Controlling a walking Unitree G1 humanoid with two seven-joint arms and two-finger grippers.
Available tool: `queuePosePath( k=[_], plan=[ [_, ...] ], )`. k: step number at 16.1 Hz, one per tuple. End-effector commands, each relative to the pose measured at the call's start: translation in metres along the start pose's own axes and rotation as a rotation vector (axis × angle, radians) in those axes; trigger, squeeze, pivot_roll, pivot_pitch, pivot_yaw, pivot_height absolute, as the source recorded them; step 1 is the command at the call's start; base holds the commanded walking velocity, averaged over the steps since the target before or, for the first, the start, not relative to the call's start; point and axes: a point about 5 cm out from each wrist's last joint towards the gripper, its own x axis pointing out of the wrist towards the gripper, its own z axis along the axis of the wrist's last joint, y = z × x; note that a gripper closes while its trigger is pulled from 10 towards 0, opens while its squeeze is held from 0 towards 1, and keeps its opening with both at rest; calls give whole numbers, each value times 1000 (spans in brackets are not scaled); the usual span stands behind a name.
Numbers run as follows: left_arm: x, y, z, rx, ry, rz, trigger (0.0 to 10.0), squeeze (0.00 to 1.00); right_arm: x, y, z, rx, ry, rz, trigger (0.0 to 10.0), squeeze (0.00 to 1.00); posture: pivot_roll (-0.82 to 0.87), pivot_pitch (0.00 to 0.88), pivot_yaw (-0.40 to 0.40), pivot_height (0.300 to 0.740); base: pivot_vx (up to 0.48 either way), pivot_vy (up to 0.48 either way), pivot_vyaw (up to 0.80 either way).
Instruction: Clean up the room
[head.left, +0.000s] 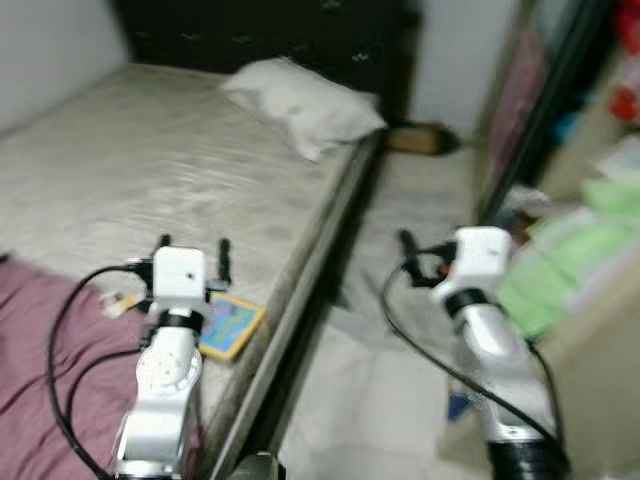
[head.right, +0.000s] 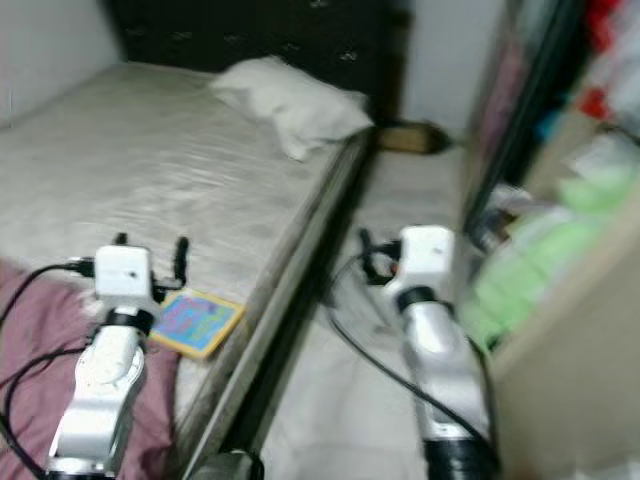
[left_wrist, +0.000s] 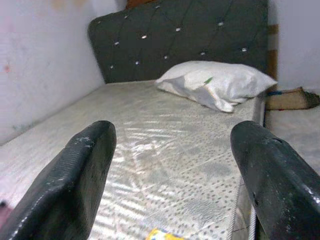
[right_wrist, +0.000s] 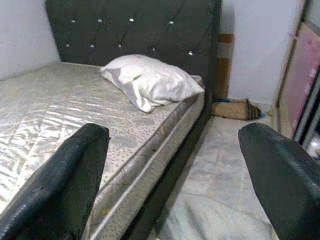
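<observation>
Before you lies a bed with a dark headboard and bare mattress, a maroon blanket at its near end. You see a white pillow by the headboard, a colourful book near the edge. Your left gripper hovers over the mattress just beyond the book, fingers spread; your right gripper hangs above the floor beside the bed, also spread.

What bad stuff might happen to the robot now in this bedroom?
1. The book lies near the bed's edge, below and to the right of the left gripper. A clumsy reach might push it off onto the floor.
2. Black cables loop loosely off both arms. One might snag on the bed frame.
3. The right gripper hangs, jaws open, over the narrow floor strip between bed and shelves. Turning there might bump the piled things.
</observation>
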Motion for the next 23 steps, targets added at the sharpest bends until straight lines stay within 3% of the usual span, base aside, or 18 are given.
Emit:
queuePosePath(
  k=[1,23],
  plan=[
    [1,5,1,14,1,0,10000,0,5,10,4,14,-18,33,10000,0,17,0,-24,740,0,0,800],
    [0,1,1,-4,-5,-22,10000,0,8,11,5,11,-23,40,10000,0,12,0,-31,740,0,0,800]
  ],
)
